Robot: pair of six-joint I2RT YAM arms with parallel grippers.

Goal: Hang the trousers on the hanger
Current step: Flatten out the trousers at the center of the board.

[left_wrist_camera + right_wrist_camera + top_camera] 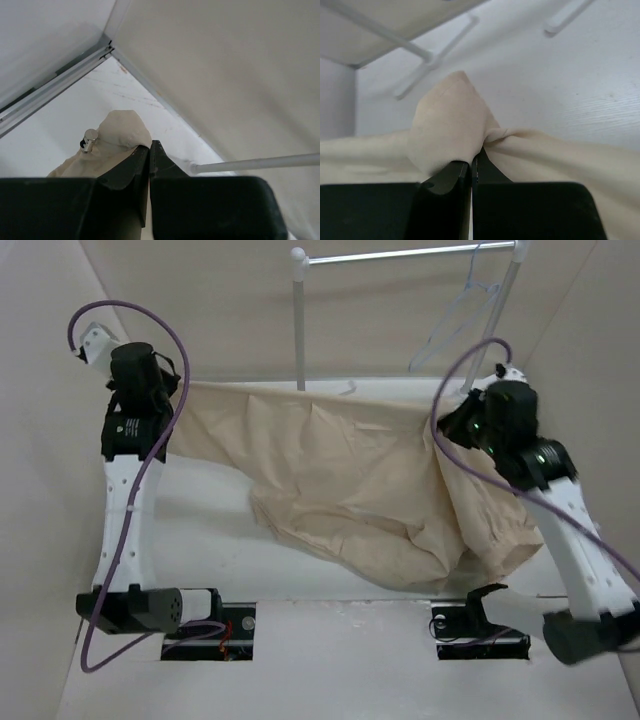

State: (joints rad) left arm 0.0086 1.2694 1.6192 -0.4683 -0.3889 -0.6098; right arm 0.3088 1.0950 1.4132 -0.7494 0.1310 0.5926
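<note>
The beige trousers (350,490) hang stretched between my two grippers above the table, sagging in the middle with the bulk drooping to the lower right. My left gripper (178,390) is shut on one end of the trousers (120,132); a metal button (90,137) shows beside the pinched cloth. My right gripper (452,420) is shut on the other end of the trousers (455,125). The thin whitish hanger (462,315) hangs from the rail at the back right, above and behind my right gripper.
A white garment rail stand (400,255) stands at the back, with its post (298,320) behind the trousers' top edge. Its bar also shows in the left wrist view (260,162). White walls close in the left, back and right sides.
</note>
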